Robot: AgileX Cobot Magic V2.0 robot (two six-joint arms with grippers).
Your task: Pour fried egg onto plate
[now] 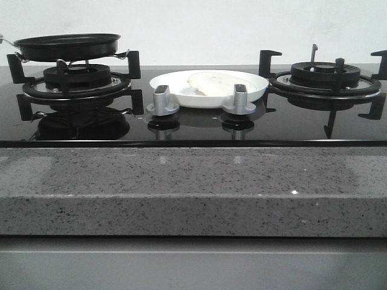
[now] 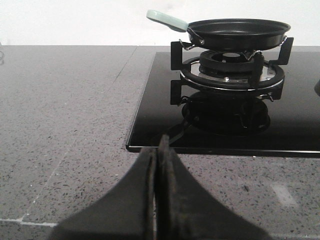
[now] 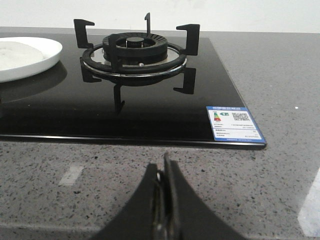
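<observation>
Front view: fried egg already lying flat on the plate, at the hob's middle behind two silver knobs; black pan sitting level on the left burner, out at nine o'clock from the plate, apparently empty (interior hidden by the rim). Pour judged done. Left gripper pressed closed on nothing, low over the stone counter, with the pan at about one o'clock ahead, its pale handle pointing back to the left. Right gripper likewise closed and empty; plate edge at ten o'clock, right burner nearly dead ahead. Nearer to the pan: left arm.
</observation>
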